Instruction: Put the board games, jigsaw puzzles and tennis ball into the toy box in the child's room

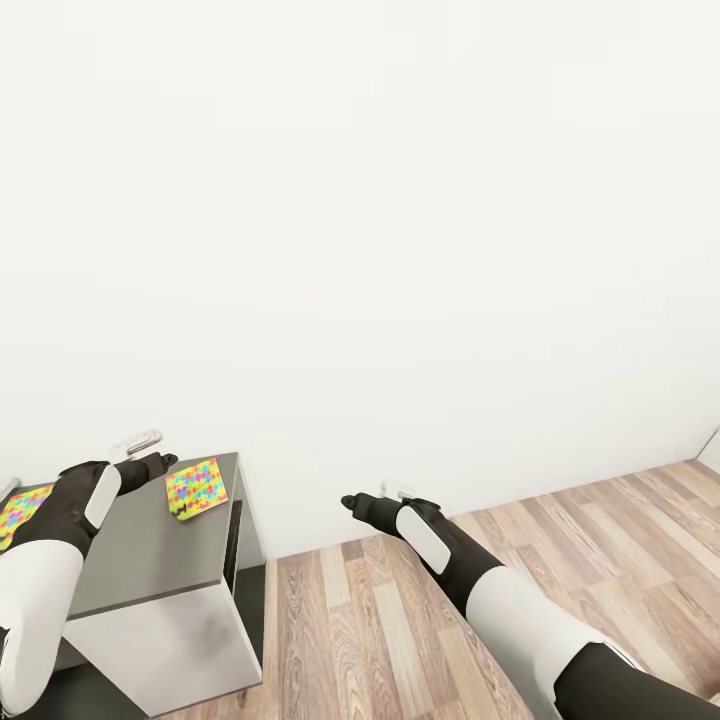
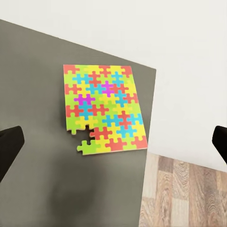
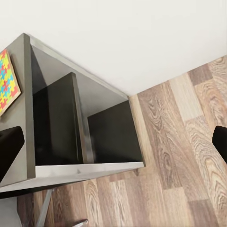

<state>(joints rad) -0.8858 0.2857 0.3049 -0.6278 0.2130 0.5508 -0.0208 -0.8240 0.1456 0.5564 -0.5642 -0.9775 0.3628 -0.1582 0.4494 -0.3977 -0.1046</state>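
Note:
A multicoloured jigsaw puzzle [image 1: 197,488] lies flat near the right corner of the dark grey table [image 1: 150,570]. A second jigsaw puzzle [image 1: 20,512] shows at the left edge, partly behind my left arm. My left gripper [image 1: 160,457] hovers above the table just left of the first puzzle. In the left wrist view that puzzle [image 2: 104,111] lies between the spread fingertips [image 2: 9,147], and the gripper [image 2: 113,144] is open and empty. My right gripper [image 1: 365,498] hangs open over the wood floor, right of the table. The toy box, board games, tennis ball and bed are out of view.
A white wall [image 1: 400,250] stands close behind the table. The table's side has open dark shelf compartments [image 3: 85,127], with the puzzle's edge [image 3: 7,82] above them. Wood-plank floor [image 1: 400,630] stretches to the right.

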